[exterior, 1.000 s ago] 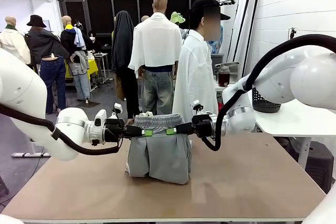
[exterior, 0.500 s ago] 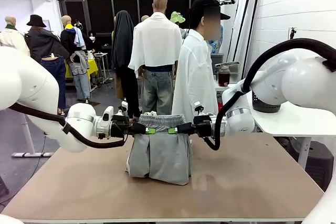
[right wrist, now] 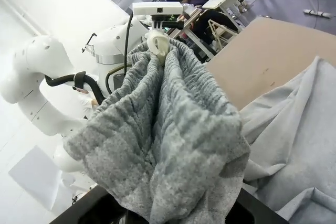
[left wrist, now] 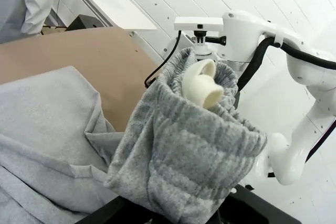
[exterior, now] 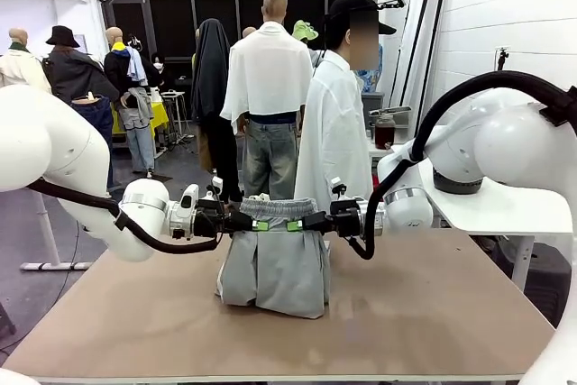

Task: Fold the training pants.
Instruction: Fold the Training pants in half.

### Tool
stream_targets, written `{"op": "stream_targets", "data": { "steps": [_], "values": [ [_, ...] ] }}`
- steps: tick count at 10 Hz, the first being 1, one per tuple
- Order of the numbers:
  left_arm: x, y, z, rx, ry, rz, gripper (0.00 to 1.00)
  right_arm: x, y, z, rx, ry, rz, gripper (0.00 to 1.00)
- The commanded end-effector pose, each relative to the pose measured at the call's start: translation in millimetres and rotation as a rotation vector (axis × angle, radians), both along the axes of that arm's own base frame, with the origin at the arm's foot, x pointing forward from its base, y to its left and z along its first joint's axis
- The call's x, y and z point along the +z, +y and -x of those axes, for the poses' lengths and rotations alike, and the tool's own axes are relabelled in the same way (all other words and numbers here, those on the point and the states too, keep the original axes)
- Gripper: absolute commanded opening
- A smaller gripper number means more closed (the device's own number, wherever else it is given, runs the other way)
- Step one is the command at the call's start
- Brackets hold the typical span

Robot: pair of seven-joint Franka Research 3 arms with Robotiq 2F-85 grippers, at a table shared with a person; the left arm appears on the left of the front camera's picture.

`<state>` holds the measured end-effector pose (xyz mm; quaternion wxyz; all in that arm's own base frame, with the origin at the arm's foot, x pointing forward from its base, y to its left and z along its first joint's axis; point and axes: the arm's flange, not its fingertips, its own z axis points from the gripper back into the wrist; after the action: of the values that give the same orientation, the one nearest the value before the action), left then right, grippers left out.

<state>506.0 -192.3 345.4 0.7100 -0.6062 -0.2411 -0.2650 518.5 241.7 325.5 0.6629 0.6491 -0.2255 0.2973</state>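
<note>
The light grey soft jersey training pants hang above the brown table, waistband up, with the legs crumpled on the tabletop. The left gripper pinches one end of the gathered waistband and the right gripper the other — both clamped tight on the fabric. In each wrist view the bunched waistband hides the fingers, so the exact pinch point is probably just inside the elastic. A person in a white shirt stands at the far side.
</note>
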Motion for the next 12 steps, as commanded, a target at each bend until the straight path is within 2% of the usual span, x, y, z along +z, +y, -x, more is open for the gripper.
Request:
{"op": "stream_targets", "data": {
  "steps": [1, 3, 5, 7, 9, 12],
  "values": [
    [3, 3, 4, 0.001, -0.021, -0.002, 0.0, 4, -5, 3, -0.001, -0.015, 0.0, 0.0],
    [2, 0, 0, 0.0, -0.003, 0.0, 0.0, 2, 0, 0, 0.0, -0.003, 0.0, 0.0],
    [-5, 2, -31, 0.053, 0.028, -0.041, 0.0, -14, 9, -21, -0.038, 0.048, 0.0, 0.0],
    [-13, 3, -50, 0.049, 0.084, -0.091, 0.0, -29, 14, -32, -0.063, 0.102, 0.004, 0.0],
    [-28, 4, -63, 0.05, 0.136, -0.084, 0.0, -38, 12, -38, -0.107, 0.133, 0.02, 0.0],
    [-44, 4, -77, 0.034, 0.17, -0.073, 0.0, -51, 9, -58, -0.172, 0.171, 0.041, 0.0]
  ]
}}
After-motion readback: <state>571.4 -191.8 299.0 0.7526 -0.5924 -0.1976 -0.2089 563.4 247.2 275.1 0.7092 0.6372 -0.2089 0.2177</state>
